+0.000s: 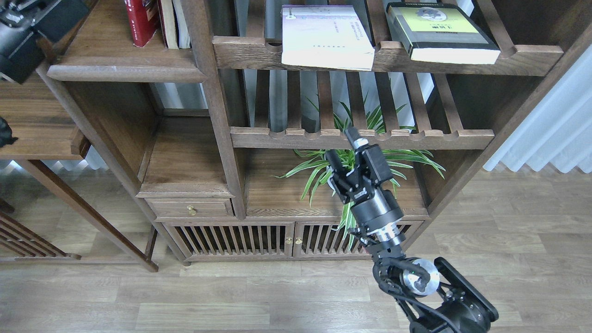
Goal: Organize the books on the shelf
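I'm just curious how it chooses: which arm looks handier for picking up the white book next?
Probably the right. Its pincer is raised below the rack holding the white book. The left arm sits far off, top left.

On the solid shelf (125, 69) at upper left we list one book (141, 21) standing, others just right of it. On the top slatted rack (388, 58), to the right, two books lie flat: one (326, 37) left, overhanging the front rail, one (439, 32) right. Below a second rack, a plant (365, 157) sits in the compartment; our right gripper (343, 143) is before it.
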`<action>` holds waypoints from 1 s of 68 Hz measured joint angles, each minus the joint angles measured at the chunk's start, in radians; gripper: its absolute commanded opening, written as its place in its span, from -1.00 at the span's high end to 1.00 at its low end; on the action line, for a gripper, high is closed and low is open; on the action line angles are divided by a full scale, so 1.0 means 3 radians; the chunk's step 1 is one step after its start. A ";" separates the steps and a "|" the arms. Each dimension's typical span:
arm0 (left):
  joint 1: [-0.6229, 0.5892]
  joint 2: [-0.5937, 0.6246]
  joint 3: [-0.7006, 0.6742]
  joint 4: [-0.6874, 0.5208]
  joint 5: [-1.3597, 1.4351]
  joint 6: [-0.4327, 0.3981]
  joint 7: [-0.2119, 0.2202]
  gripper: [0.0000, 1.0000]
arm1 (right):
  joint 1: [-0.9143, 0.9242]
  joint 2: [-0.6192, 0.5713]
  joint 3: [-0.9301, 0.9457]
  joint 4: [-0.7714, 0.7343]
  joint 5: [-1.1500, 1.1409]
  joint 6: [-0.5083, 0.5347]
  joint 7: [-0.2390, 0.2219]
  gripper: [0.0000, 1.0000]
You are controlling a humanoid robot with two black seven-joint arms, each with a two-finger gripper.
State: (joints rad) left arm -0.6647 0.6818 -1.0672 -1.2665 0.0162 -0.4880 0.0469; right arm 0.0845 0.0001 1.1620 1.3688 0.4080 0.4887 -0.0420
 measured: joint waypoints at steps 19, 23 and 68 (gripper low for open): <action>0.0467 0.0000 0.0041 -0.0032 -0.0227 -0.0002 0.0311 -1.00 | -0.0025 -0.0376 0.0389 0.0154 0.0008 0.0000 0.0000 -0.99; 0.0522 -0.0004 0.0023 -0.0041 -0.0215 -0.0003 0.0315 -1.00 | -0.0028 -0.0477 0.0494 0.0154 0.0024 0.0000 0.0000 -0.99; 0.0565 -0.0032 -0.0319 0.0040 -0.0211 -0.0003 0.0311 -1.00 | 0.0553 -0.0918 0.0795 -0.0058 0.0216 -0.0778 0.0000 -0.91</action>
State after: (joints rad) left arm -0.4952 0.6721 -1.1631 -1.2545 -0.0472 -0.4888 0.1402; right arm 0.2504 -0.2753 1.4004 1.3514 0.4727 0.2554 -0.0419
